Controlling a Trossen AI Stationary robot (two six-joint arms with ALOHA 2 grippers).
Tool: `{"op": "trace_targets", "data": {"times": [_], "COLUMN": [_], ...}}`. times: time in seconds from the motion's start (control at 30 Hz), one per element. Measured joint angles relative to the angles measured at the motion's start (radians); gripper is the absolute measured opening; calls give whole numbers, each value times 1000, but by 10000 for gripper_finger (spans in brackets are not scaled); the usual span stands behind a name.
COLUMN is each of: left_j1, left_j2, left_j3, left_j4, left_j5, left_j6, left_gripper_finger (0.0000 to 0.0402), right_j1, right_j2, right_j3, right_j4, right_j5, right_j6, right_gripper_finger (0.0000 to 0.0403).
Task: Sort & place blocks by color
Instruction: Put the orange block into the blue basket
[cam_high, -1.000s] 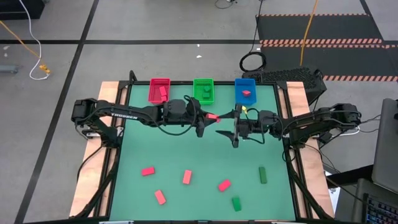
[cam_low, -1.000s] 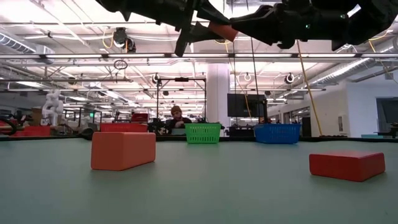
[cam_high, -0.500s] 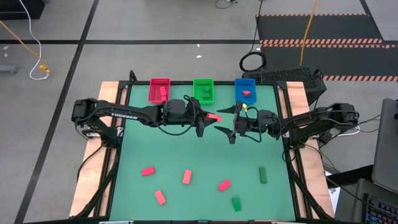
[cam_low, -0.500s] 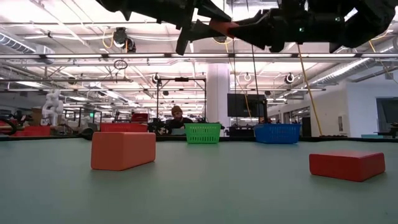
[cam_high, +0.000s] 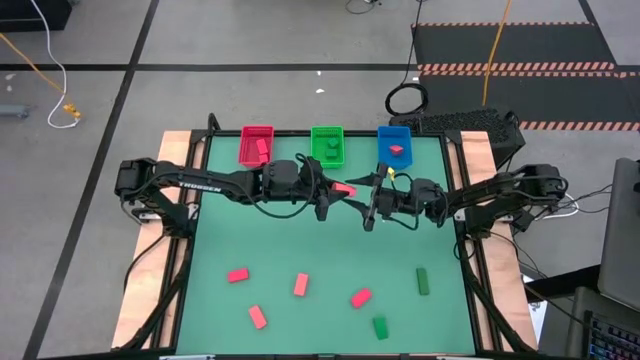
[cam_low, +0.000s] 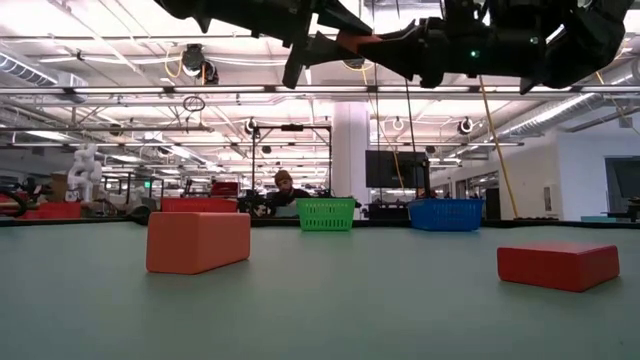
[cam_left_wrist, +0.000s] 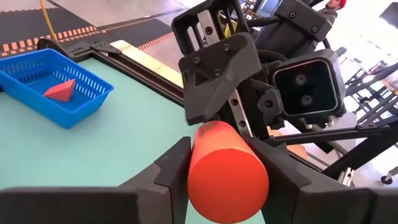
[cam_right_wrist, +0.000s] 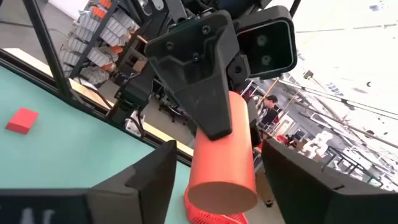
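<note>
Green desk (cam_high: 300, 240) under bright workshop lights, wooden edges at both sides, shelving and a seated person (cam_low: 285, 188) far behind.

Held in the air above the desk's middle, nearer the bins: a red cylinder-shaped block (cam_high: 342, 189), round end-face showing in both wrist views (cam_left_wrist: 227, 173) (cam_right_wrist: 222, 168). Clamped at one end by the left pincer (cam_high: 334, 193), dark fingers (cam_left_wrist: 171, 171) pressing on either side of it. Met from the opposite side by the right pincer (cam_high: 364, 199), fingers (cam_right_wrist: 140, 177) spread apart on either side of the free end, not touching it as far as can be told. Both arms level and meeting tip to tip, seen from the low view high above the desk.

Scattered on the near half of the desk: four red bars (cam_high: 237, 274) (cam_high: 301, 285) (cam_high: 258, 316) (cam_high: 361, 297) and two green bars, all well apart from one another. Two of the red bars lying close to the low camera (cam_low: 198, 241) (cam_low: 558, 266).

Lined up along the far edge: red bin (cam_high: 257, 144) with red pieces inside, green bin (cam_high: 327, 144) with green pieces inside, blue bin (cam_high: 394, 146) with a red wedge (cam_left_wrist: 60, 91) inside.
</note>
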Motion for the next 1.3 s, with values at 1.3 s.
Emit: {"op": "trace_targets", "data": {"times": [1.3], "left_j1": [84], "left_j2": [-202], "left_j3": [2], "left_j4": [-264], "left_j5": [-64], "left_j6": [190], "left_gripper_finger": [248], "right_j1": [-32], "right_j2": [-22], "right_j3": [-14], "right_j4": [-154], "right_j5": [509], "right_j6": [8], "right_gripper_finger": [125]}}
